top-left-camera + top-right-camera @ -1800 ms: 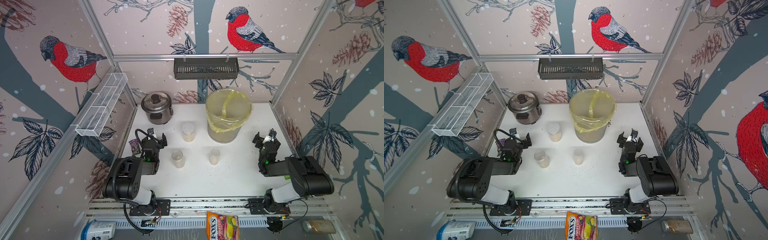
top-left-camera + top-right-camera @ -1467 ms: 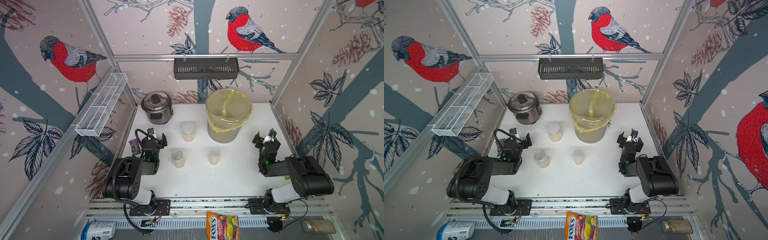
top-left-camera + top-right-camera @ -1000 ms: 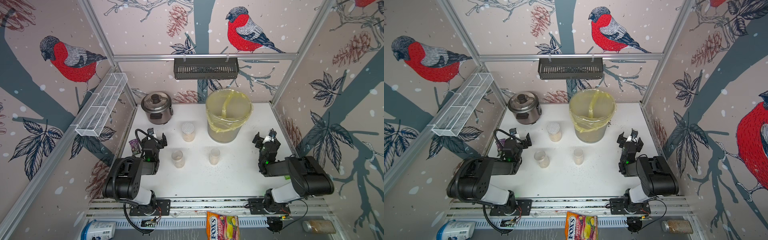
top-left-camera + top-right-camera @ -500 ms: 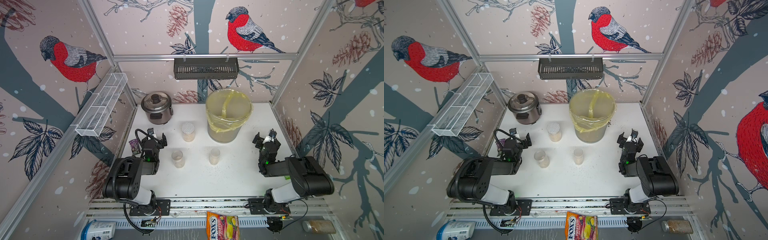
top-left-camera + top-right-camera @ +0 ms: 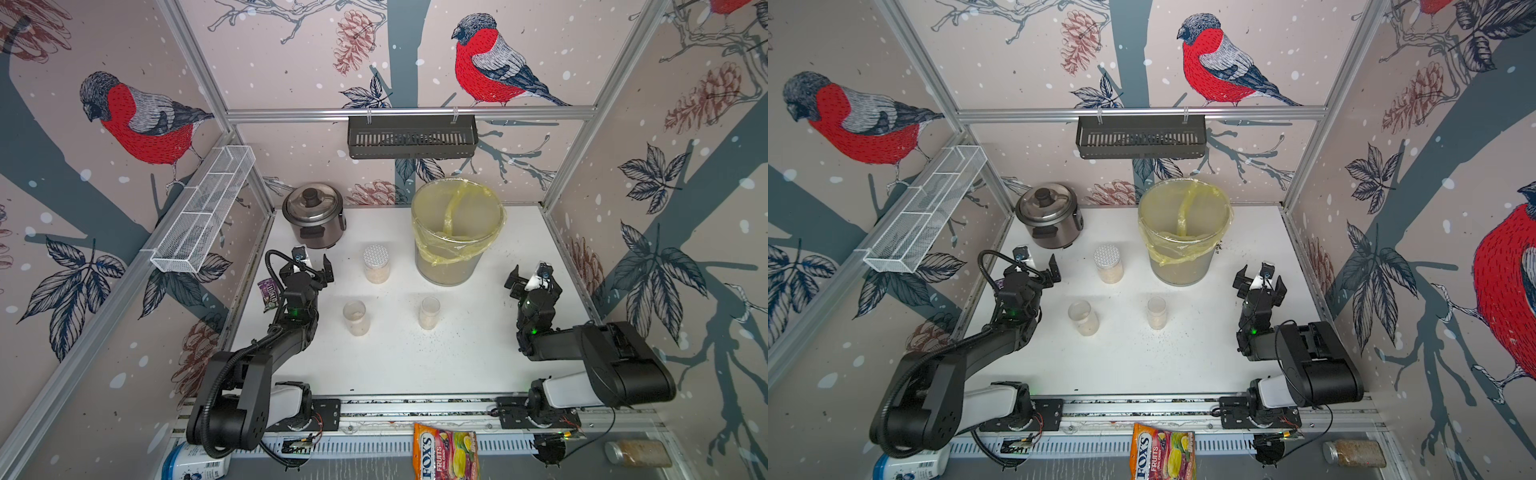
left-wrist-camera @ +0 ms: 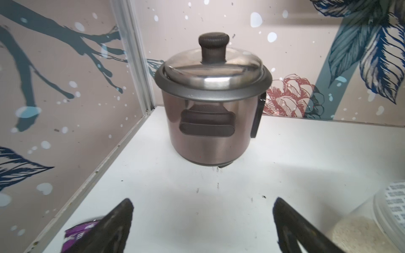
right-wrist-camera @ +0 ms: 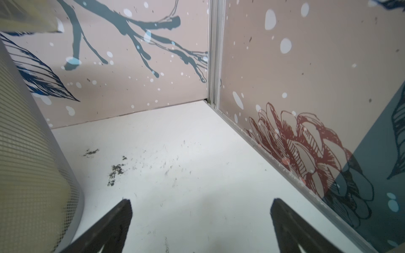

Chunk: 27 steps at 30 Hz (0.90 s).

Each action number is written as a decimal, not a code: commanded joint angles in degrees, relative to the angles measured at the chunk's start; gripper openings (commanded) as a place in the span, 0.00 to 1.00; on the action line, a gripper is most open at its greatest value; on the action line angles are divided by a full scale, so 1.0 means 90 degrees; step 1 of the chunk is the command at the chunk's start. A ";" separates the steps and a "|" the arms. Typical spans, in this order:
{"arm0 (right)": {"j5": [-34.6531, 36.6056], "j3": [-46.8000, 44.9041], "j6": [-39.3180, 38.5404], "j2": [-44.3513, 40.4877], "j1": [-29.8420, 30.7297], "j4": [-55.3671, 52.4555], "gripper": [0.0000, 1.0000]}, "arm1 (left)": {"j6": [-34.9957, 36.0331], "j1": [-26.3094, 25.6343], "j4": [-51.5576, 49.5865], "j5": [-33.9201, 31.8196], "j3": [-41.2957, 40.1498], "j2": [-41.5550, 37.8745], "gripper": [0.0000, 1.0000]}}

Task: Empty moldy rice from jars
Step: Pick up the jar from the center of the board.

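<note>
Standing upright in a loose triangle, well apart: a wide clear jar (image 5: pixel 376 266) with a silver dotted lid at 12 o'clock, one narrow clear jar (image 5: pixel 355 318) at 8 o'clock and another narrow jar (image 5: pixel 429 312) at 4 o'clock, both with clear round tops. Holding in each a low, pale beige layer of fine-grained rice (image 5: pixel 377 276).

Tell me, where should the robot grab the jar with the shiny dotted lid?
The jar stands upright with its silver dotted lid on top, so gripping its clear round wall just below the lid, held level, looks best. Coming from the left gripper side seems wise: that gripper is open and nearest, with bare table between, while the bin crowds the jar's other side.
</note>
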 commanded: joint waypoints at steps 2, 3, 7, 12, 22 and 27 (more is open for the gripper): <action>0.0070 0.0159 0.0031 -0.0779 0.0025 -0.0888 1.00 | -0.0266 -0.0159 -0.0478 -0.0315 -0.0024 -0.0468 0.98; 0.0106 0.0201 0.0103 -0.1082 0.0040 -0.1158 1.00 | -0.0274 -0.0218 -0.0591 -0.0347 -0.0004 -0.0572 0.98; 0.0104 0.0675 0.0699 -0.1984 0.0210 -0.2968 1.00 | -0.0657 -0.0353 -0.1322 -0.0324 0.0241 -0.0876 0.98; 0.0061 0.1555 0.1465 -0.2992 0.0779 -0.5714 1.00 | -0.1456 -0.0345 -0.2418 -0.0195 0.0583 -0.1392 0.98; 0.0423 0.2956 0.3043 -0.3296 0.2975 -0.8988 1.00 | -0.2339 -0.0348 -0.3854 0.0498 0.0581 -0.2555 0.98; 0.0948 0.3704 0.3645 -0.2806 0.4289 -0.9939 1.00 | -0.2434 -0.0353 -0.4551 0.1020 0.0674 -0.2900 0.98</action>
